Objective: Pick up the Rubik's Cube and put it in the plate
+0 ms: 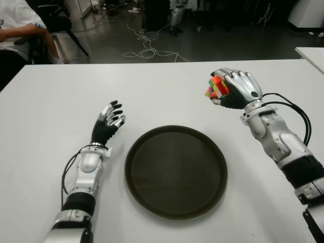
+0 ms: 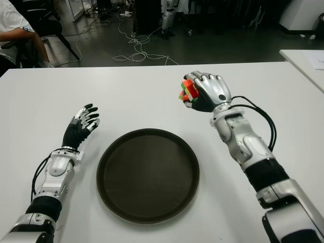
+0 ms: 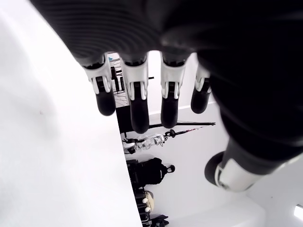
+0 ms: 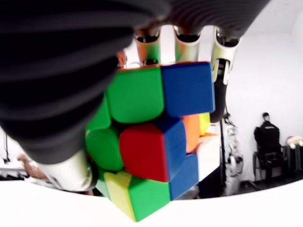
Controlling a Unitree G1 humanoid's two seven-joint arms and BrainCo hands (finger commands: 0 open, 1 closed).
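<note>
The right hand [image 1: 235, 88] sits in the upper right of the eye views, its fingers curled tight around the Rubik's Cube [image 1: 217, 87]; the cube juts out toward the frame's centre, orange and green faces showing, and it looks to be held off the white table [image 1: 167, 93]; in the right wrist view the cube [image 4: 151, 137] fills the palm, with fingers [image 4: 189, 45] wrapped over its far side.

The dark round plate [image 1: 175, 171] lies in the lower middle of the frame, below and left of the cube and well apart from it; nothing lies in it; bare tabletop runs between the cube and the plate's upper rim, with nothing standing in that stretch.

The left hand [image 1: 107, 124] shows just left of the plate, near its upper left rim but apart from it, fingers spread and holding nothing; the left wrist view shows its fingers [image 3: 137, 99] straight and separated.

The table's far edge crosses the upper part of the frame; beyond it lie cables [image 1: 147, 48] on a dark floor; a seated person [image 1: 17, 28] appears in the upper left corner; a second white table's corner [image 1: 311, 53] shows at the right edge.
</note>
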